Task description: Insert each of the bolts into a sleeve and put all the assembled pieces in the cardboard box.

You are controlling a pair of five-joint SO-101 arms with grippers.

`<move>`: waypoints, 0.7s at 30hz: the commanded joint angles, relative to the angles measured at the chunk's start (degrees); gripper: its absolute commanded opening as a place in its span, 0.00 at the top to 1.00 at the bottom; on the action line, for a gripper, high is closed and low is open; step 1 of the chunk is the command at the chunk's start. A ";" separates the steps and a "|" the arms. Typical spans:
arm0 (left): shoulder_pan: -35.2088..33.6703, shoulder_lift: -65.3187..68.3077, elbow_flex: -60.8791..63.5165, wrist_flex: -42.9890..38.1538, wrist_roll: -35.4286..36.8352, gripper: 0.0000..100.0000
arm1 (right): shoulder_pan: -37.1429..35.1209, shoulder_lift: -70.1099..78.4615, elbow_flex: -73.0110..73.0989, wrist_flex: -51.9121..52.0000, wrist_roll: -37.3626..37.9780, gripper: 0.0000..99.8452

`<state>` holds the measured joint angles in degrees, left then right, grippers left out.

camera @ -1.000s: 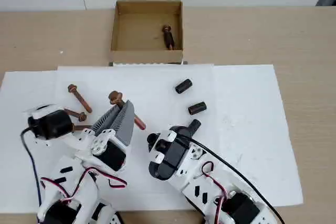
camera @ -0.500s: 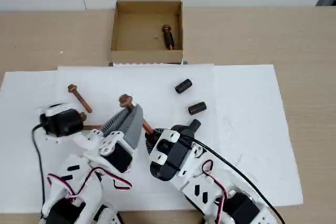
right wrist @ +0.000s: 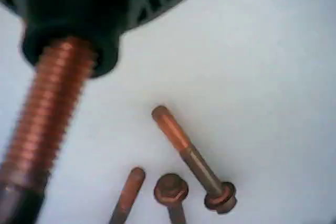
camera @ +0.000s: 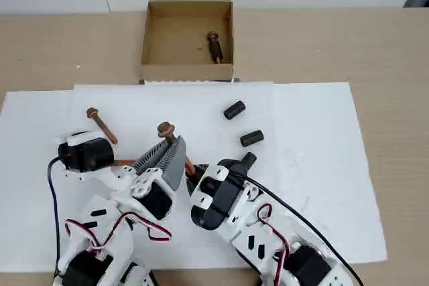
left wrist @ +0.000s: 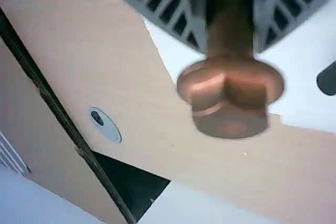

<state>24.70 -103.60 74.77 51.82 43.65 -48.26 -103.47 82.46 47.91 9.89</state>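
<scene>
The bench (camera: 389, 45) is carrying a white sheet (camera: 315, 185), and the cardboard box (camera: 145, 38) is sitting just beyond the sheet's far edge with one assembled piece (camera: 214, 47) lying inside. The left pincer (camera: 173, 145) is clamping a bolt (left wrist: 228, 98) by the shank below its head. It is feeding the threaded end into a sleeve (right wrist: 68, 30), which the right pincer (camera: 196, 180) is seemingly gripping tight (its fingers are largely hidden). The bolt is looking stiff, slick and dense, so holding it near the head is leaving the thread free. The sleeve is probably handling light and roll-prone, best pinched across its middle. Three loose bolts (camera: 100, 124), a first spare sleeve (camera: 234, 110) and a second spare sleeve (camera: 251, 138) are waiting on the sheet.
</scene>
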 commanded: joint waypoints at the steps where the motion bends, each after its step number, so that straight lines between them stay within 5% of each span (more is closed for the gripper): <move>1: 0.79 -0.62 0.04 -1.32 0.00 1.00 | 1.98 -0.48 -1.76 -1.54 0.79 1.00; 21: 7.47 -0.62 1.45 7.12 -4.48 1.00 | 3.03 -0.48 -1.85 -1.63 0.79 1.00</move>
<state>31.74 -103.60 75.82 58.86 39.52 -45.45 -103.38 82.46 48.00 10.15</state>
